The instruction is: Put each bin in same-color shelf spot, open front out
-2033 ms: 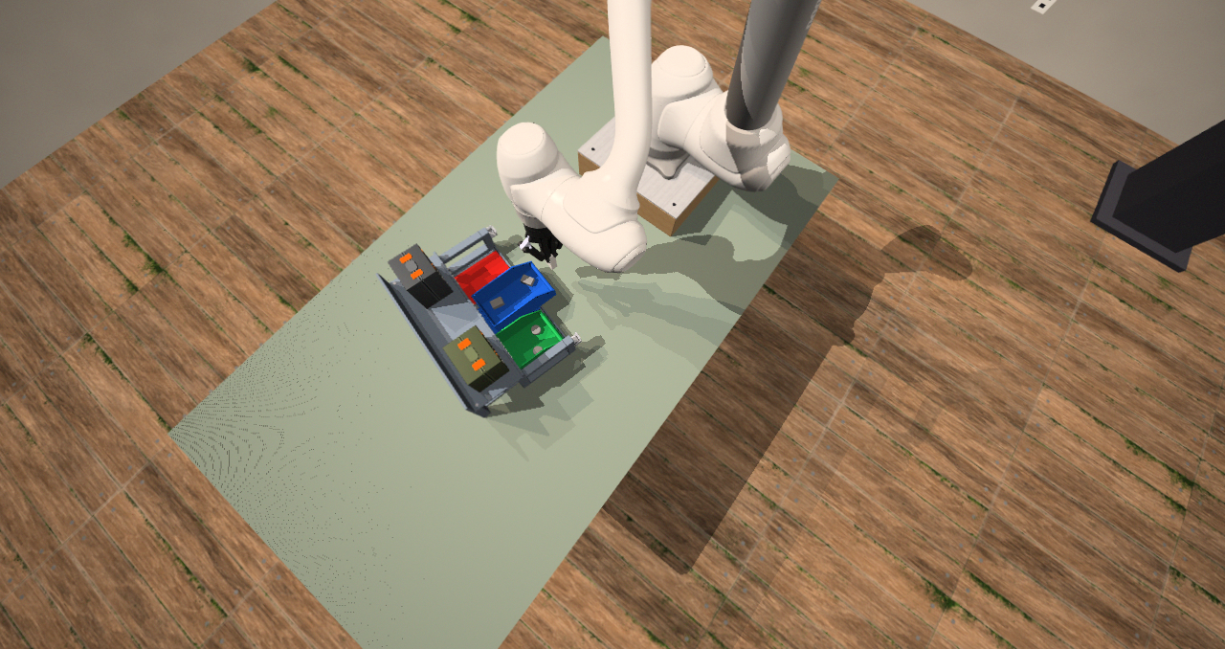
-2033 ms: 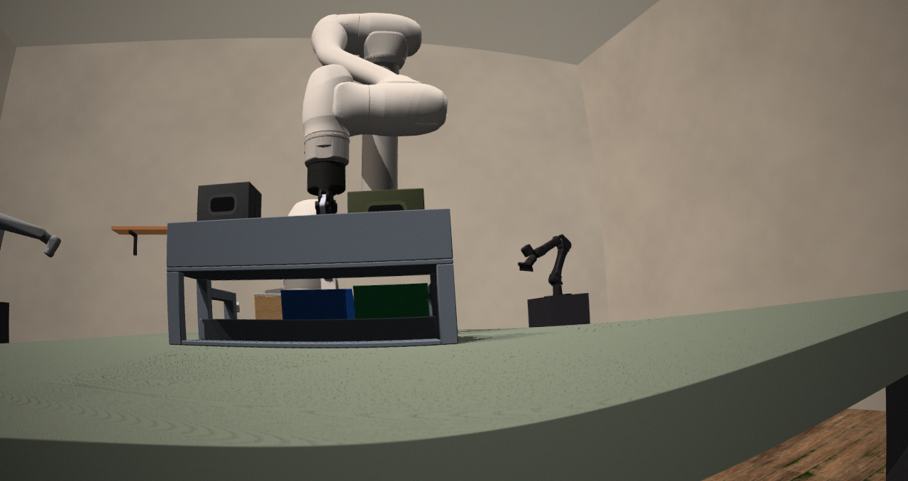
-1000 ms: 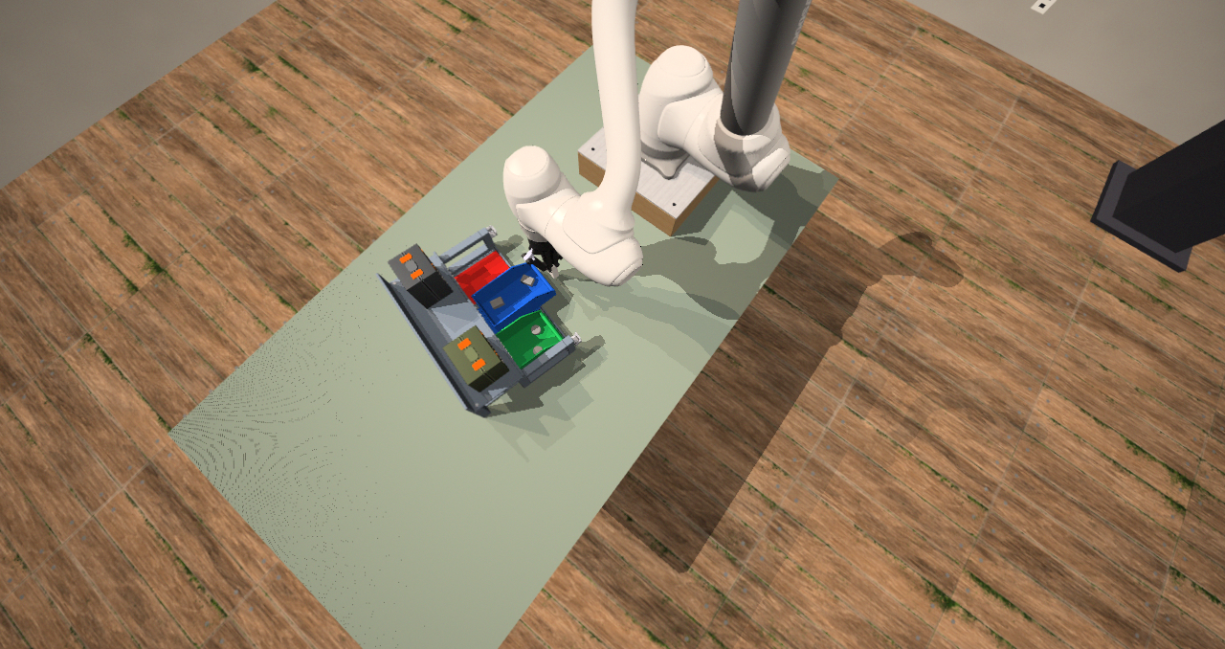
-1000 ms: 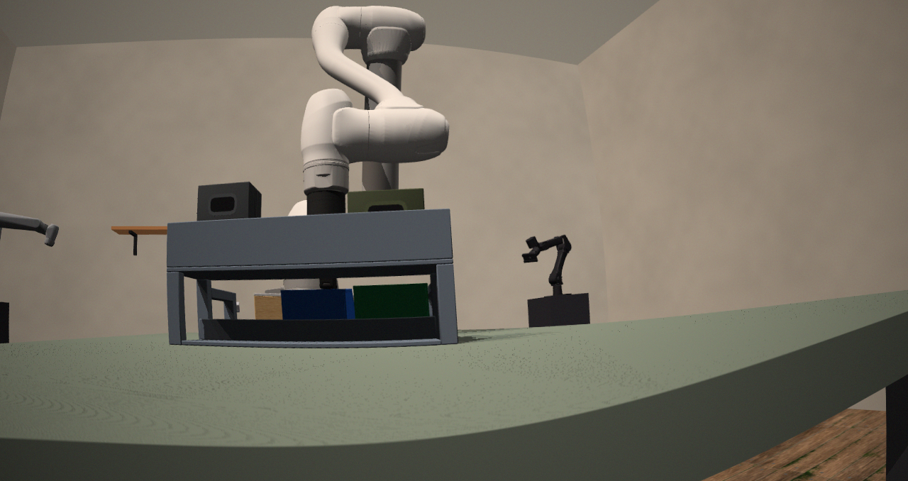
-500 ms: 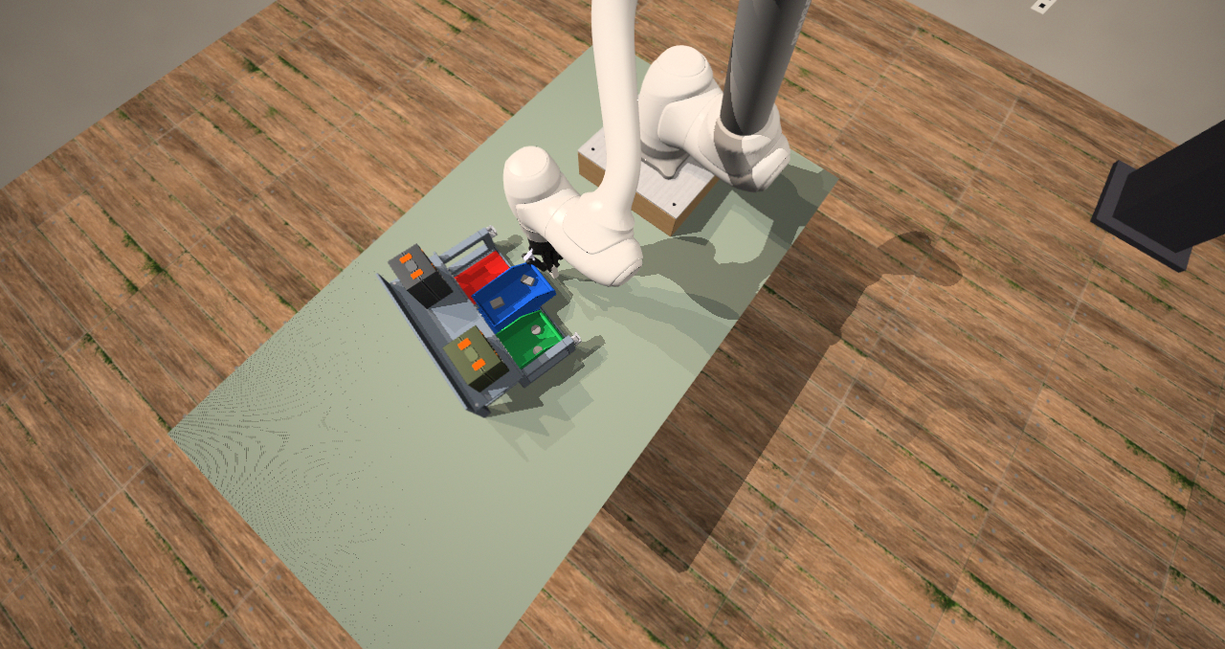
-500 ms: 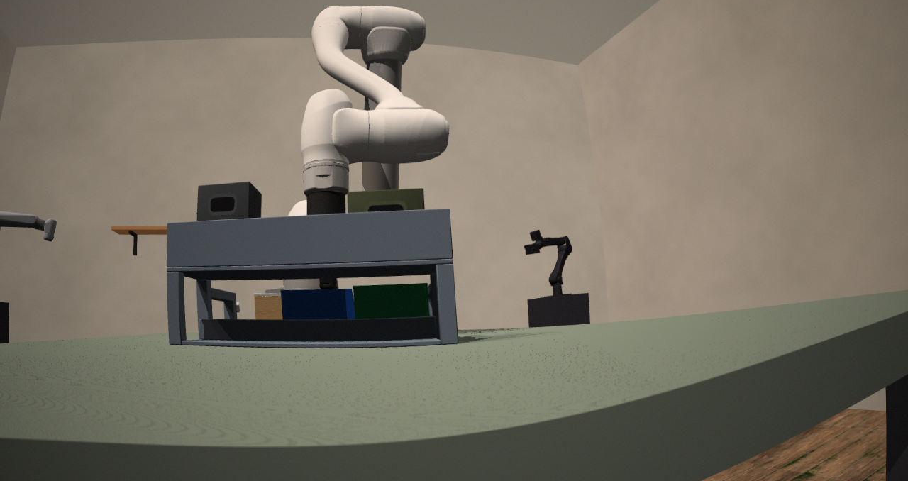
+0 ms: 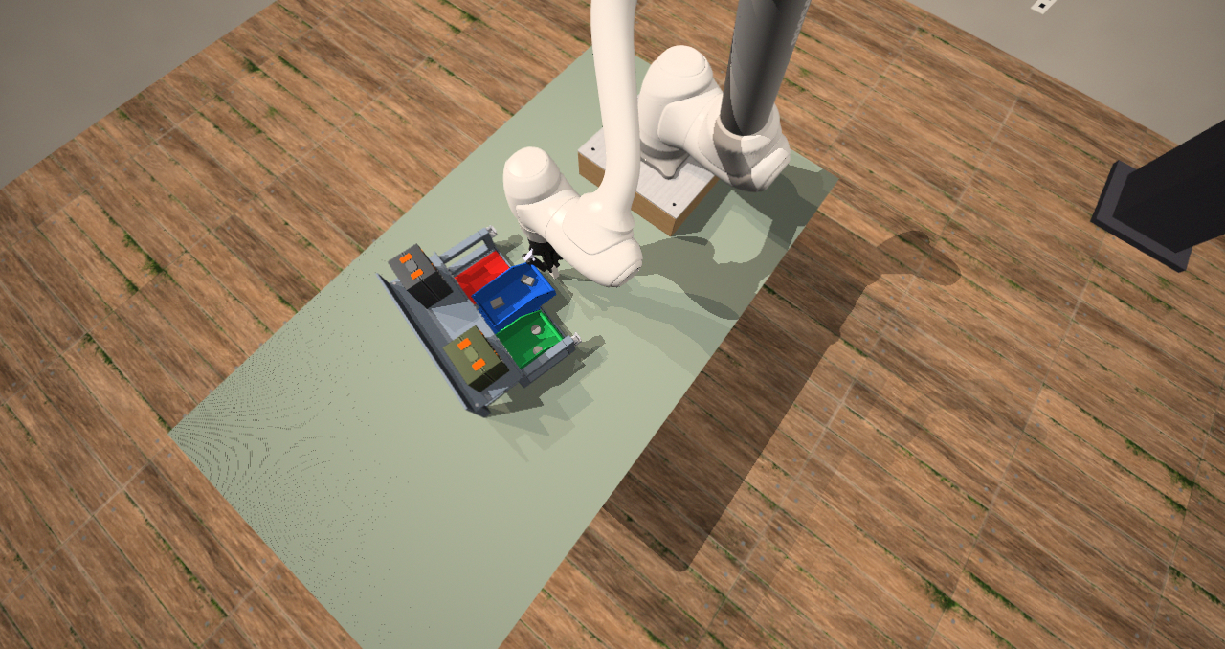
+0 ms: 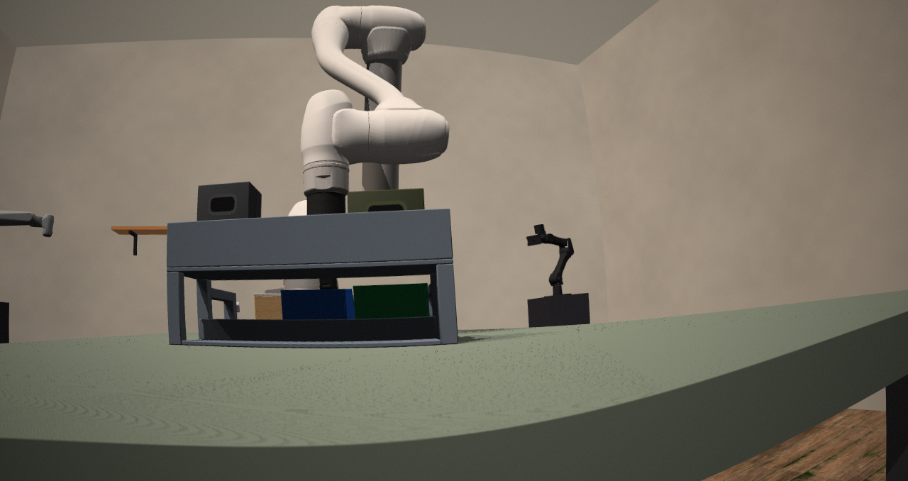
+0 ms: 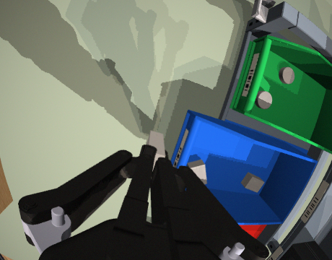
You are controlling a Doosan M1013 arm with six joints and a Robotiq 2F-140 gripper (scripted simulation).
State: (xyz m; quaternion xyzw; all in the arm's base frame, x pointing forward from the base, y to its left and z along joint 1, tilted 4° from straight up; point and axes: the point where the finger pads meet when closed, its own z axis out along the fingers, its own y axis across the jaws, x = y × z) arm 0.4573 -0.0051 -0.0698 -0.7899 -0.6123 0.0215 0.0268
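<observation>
Green tabletop (image 7: pixel 514 508) (image 8: pixel 393 383) (image 9: pixel 40 126) beneath three bins, two toolboxes, and one claw (image 7: pixel 545 261) (image 9: pixel 154 142), clenched on nothing.

A white and grey arm (image 7: pixel 614 88) (image 8: pixel 355 84) arches up and folds down toward the near side. Its wrist (image 7: pixel 526 173) (image 8: pixel 325 128) points downward. Below it, the black gripper (image 7: pixel 547 270) (image 9: pixel 154 142) is closed, fingertips together, linkages splayed left and right.
</observation>
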